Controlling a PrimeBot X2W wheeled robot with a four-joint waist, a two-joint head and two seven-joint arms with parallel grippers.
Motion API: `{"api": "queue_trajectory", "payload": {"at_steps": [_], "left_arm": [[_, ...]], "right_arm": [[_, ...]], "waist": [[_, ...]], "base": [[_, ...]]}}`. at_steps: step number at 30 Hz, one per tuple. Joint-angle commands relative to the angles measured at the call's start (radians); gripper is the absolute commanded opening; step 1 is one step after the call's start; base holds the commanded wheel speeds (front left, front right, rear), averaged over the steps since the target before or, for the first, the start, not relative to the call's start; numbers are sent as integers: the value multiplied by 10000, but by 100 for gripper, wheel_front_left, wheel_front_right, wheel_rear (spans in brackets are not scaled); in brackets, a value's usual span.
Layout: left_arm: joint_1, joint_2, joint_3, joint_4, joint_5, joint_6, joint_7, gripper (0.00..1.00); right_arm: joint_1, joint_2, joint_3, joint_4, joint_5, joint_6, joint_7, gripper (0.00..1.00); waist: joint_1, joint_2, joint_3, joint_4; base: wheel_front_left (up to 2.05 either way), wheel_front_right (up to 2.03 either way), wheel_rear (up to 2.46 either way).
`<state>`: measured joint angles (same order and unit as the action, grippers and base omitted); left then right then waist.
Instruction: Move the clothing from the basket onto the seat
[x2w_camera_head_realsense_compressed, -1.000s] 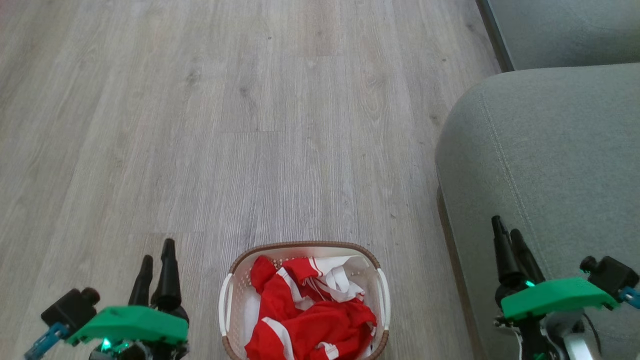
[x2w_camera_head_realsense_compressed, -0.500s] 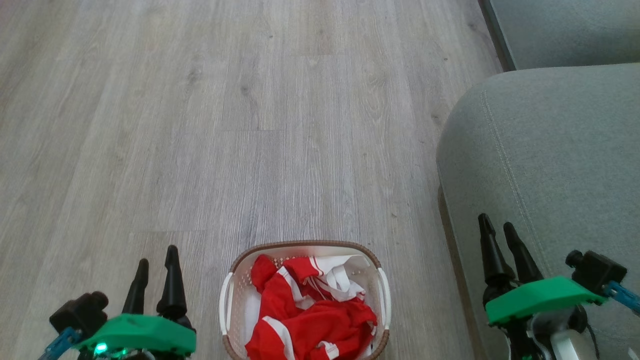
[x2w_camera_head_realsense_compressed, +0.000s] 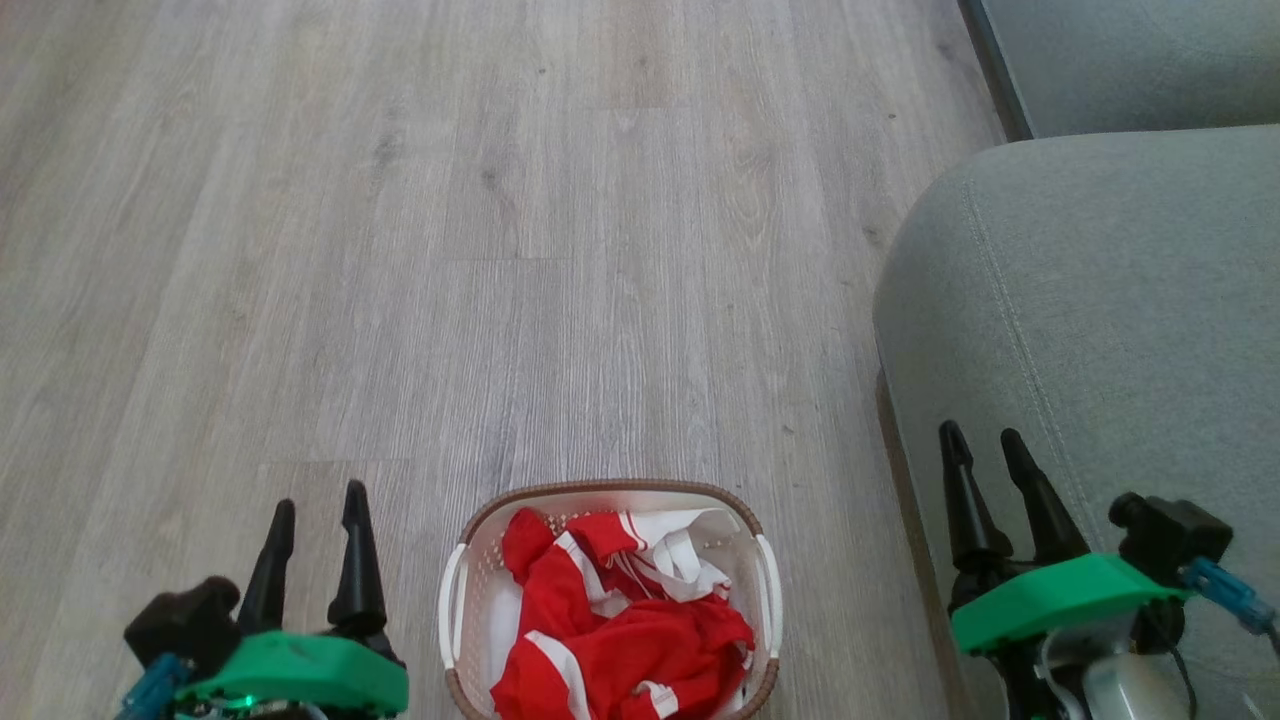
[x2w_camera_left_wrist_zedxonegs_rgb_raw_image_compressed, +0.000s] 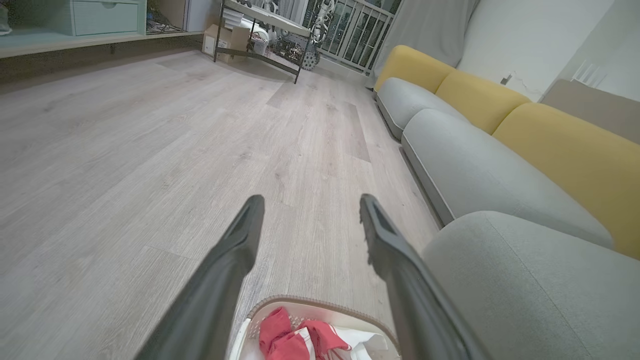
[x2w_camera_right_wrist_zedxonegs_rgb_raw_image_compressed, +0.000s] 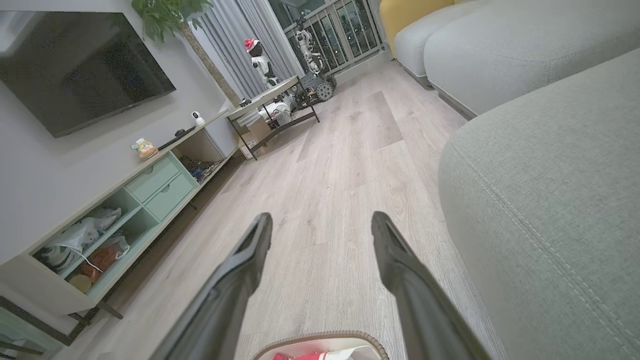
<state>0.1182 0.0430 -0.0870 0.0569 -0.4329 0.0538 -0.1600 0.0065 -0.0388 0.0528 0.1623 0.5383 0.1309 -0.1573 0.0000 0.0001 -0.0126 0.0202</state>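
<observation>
**A:** Where is the clothing lying from the arms?

**B:** The clothing (x2w_camera_head_realsense_compressed: 620, 625) is sitting crumpled in the basket (x2w_camera_head_realsense_compressed: 462, 590), which is standing on the floor (x2w_camera_head_realsense_compressed: 500, 250) just beside the front edge of the seat (x2w_camera_head_realsense_compressed: 1100, 300). The left gripper (x2w_camera_head_realsense_compressed: 319, 497) is hovering off the basket's left handle. The right gripper (x2w_camera_head_realsense_compressed: 979, 433) is hovering off its right side, over the seat's edge.

**A:** Are they holding anything?

**B:** No. Both are hanging with fingers (x2w_camera_left_wrist_zedxonegs_rgb_raw_image_compressed: 235, 250) spread wide and nothing between them. They are pointing forward past the basket, not down into it.

**A:** Which one is looking nearer?

**B:** The left, I am judging, since the gap to the rim is narrower on that side. The right is sitting closer to the seat, so it is suiting the drop-off better.

**A:** Any long axis to line up with?

**B:** The heap is bunching too much to show one. The basket's near end is running off the head view, so I cannot tell its length.

**A:** Anything getting in the way?

**B:** Only the basket's own rim and handles. Either gripper is needing to tip down and inward over them. Another grey cushion (x2w_camera_head_realsense_compressed: 1130, 60) is lying farther along, well apart.
</observation>
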Motion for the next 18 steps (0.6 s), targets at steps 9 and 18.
{"api": "queue_trajectory", "payload": {"at_steps": [9, 18], "left_arm": [[-58, 139, 55, -549, 1261, 156, -355, 100], [70, 131, -28, -574, 2217, 229, -619, 100]], "right_arm": [[-328, -104, 392, -547, -1209, -1, -376, 100], [-342, -108, 572, -638, -2251, -2, -642, 100]], "waist": [[0, -1, 9, 30], [0, -1, 16, 49]], "base": [[0, 0, 0], [0, 0, 0]]}}
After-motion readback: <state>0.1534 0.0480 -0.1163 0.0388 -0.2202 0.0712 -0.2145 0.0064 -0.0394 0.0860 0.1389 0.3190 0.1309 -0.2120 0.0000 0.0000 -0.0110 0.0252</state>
